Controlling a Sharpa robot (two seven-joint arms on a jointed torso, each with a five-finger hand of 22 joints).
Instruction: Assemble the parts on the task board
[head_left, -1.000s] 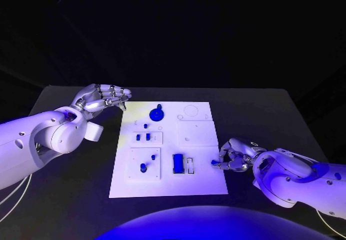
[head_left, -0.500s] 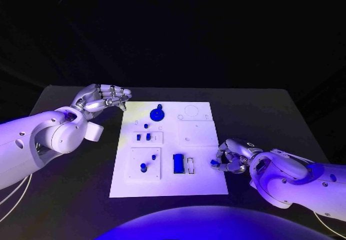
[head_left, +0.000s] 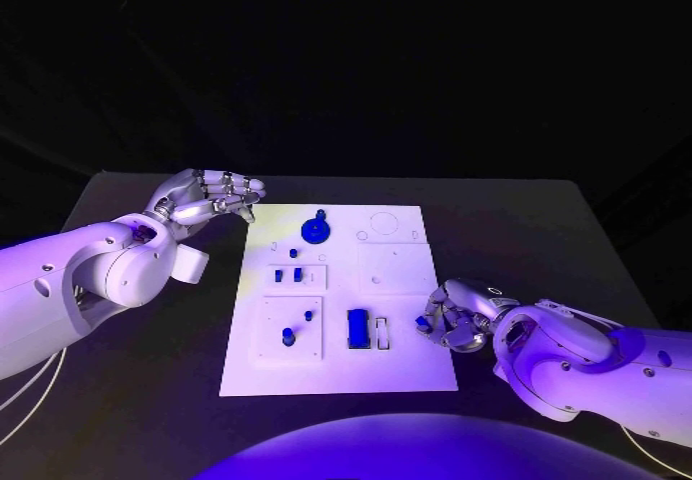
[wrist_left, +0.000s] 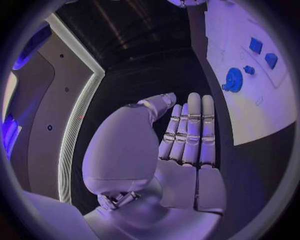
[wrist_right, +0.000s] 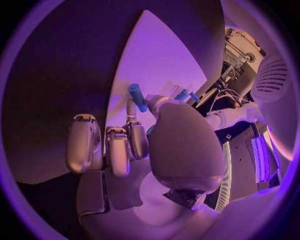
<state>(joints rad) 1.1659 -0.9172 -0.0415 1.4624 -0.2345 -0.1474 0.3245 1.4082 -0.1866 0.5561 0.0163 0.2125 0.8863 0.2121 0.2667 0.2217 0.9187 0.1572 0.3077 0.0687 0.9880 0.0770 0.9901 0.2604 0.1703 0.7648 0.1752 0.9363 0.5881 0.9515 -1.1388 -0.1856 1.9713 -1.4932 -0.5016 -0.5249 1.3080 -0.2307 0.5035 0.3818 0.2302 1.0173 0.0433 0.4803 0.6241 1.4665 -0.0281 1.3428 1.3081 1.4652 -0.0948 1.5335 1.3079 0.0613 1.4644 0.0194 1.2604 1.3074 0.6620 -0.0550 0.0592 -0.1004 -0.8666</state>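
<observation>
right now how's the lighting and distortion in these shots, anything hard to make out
Head view: the room behind is black, the white board bright, its blue parts clear. Left wrist view: fisheye bends the board's edge, and the left hand is evenly lit. Right wrist view: the right hand blocks much of the board, so the small blue piece it pinches is hard to identify.

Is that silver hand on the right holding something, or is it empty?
Holding something. The right hand pinches a small blue peg in its fingers, at the white task board's right edge.
</observation>
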